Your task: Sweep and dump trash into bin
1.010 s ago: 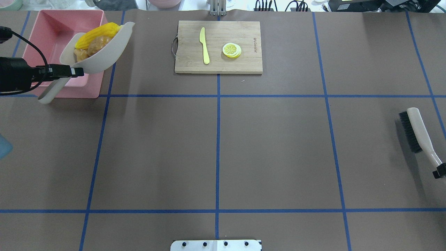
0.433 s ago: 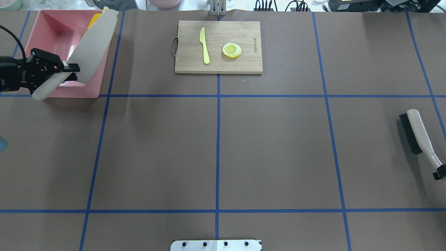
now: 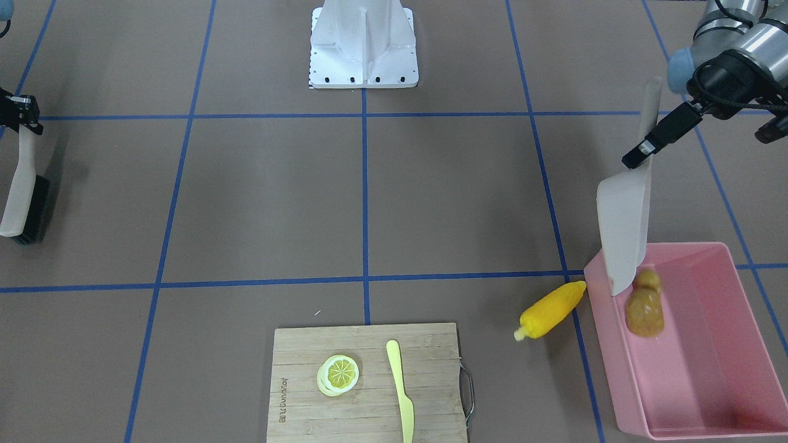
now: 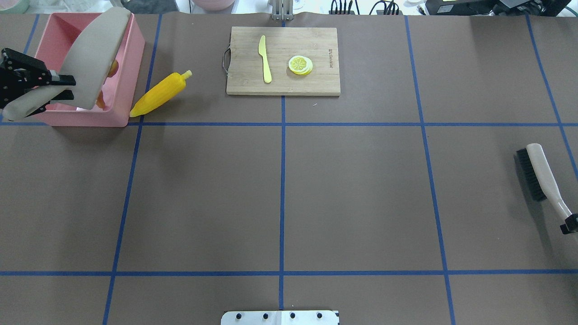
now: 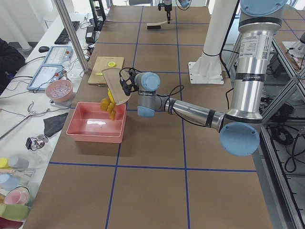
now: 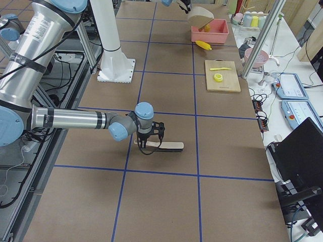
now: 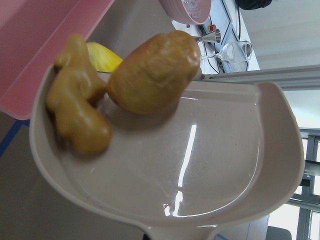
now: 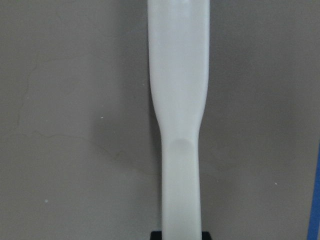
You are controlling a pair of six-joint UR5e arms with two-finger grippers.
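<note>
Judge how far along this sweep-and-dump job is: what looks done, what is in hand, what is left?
Done: sweeping, it seems; the brush sits idle in the right gripper. In hand: the left gripper tips the dustpan over the bin, potato and ginger root at its lip. Left: the corn cob lies outside the bin on the table and must go in.

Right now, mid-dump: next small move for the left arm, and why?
Probably tip the dustpan, held in the left gripper, slightly steeper over the bin: the potato and ginger root sit at its lip, above the bin's inside. The corn cob lies on the table outside the bin's wall, so it will need re-sweeping with the brush afterwards.
</note>
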